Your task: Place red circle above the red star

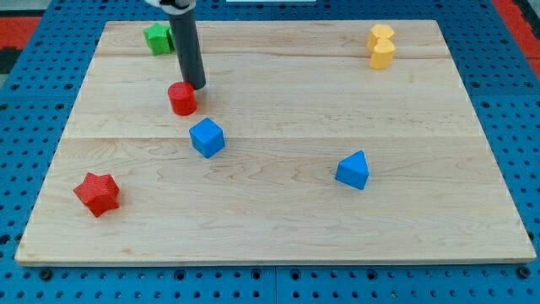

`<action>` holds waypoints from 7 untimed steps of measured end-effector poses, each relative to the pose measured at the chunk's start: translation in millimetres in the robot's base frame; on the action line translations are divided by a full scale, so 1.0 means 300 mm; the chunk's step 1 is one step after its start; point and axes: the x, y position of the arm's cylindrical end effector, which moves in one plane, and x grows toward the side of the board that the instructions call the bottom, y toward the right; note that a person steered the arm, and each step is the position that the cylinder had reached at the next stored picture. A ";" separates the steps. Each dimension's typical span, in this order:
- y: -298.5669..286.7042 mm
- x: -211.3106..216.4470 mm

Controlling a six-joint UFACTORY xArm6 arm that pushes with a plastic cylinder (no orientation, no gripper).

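red circle [182, 99] sits upper left of the frame on the bench [278, 211], my tip [197, 87] touching its upper-right edge. no gripper on this rig, only a rod. red star [97, 193] lower left, well apart. judged light, rigid, likely slides easily; push low against its side, not lift.

My rod comes down from the view's top left, nearly upright, and my tip [196, 86] rests at table height.
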 end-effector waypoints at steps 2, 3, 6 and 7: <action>-0.063 0.247; -0.138 0.338; -0.245 0.310; -0.238 0.383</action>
